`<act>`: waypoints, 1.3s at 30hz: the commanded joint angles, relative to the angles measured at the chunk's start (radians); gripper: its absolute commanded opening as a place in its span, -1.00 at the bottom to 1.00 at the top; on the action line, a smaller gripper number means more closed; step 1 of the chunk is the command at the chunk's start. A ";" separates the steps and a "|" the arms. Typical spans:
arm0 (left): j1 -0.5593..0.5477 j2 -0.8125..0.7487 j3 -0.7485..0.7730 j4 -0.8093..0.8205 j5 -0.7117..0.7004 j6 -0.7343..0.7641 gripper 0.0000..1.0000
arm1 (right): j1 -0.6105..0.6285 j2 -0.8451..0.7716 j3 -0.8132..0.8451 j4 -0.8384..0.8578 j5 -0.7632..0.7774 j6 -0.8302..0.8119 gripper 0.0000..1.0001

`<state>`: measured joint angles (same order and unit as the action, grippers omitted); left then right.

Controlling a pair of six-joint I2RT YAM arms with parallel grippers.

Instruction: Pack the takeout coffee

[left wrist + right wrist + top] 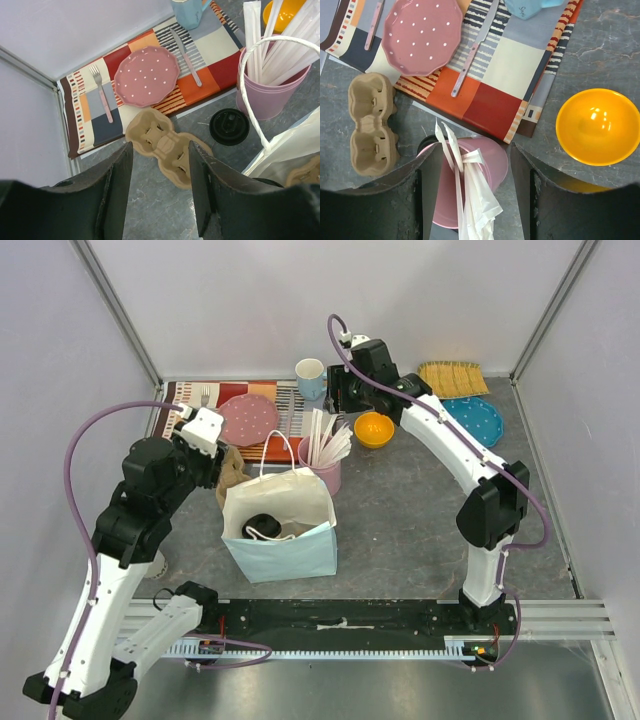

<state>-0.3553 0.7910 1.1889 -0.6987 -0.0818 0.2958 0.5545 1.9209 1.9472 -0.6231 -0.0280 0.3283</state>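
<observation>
The takeout coffee shows only as a round black lid [262,526] inside the open white and light-blue paper bag [285,552]; the cup body is hidden. The bag's handle and edge show in the left wrist view [295,142]. My left gripper [220,460] [160,147] is open and empty. It hangs left of the bag over a brown cardboard cup carrier [165,147]. My right gripper [338,400] [475,147] is open and empty, high above the pink cup of wrapped sticks [492,167], behind the bag.
A loose black lid [229,126] lies on the table between the carrier and the pink cup [325,472]. At the back are a striped placemat [290,400] with a pink plate [247,419], fork and knife, a light-blue mug [310,377], an orange bowl [373,429], a blue plate [478,420] and a yellow mat [452,376].
</observation>
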 commanded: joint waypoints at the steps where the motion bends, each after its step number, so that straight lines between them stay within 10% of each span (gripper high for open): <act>1: 0.024 -0.016 -0.015 0.045 -0.018 -0.052 0.10 | 0.005 0.001 0.005 0.011 -0.033 -0.003 0.26; 34: 0.050 -0.029 -0.060 0.051 0.060 -0.075 0.08 | -0.011 0.070 0.022 -0.007 -0.073 0.041 -0.07; 39: 0.050 -0.029 -0.060 0.054 0.070 -0.076 0.08 | -0.011 0.069 0.018 -0.006 -0.081 0.046 -0.53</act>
<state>-0.3096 0.7704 1.1328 -0.6960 -0.0406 0.2508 0.5457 1.9919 1.9408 -0.6395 -0.0925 0.3618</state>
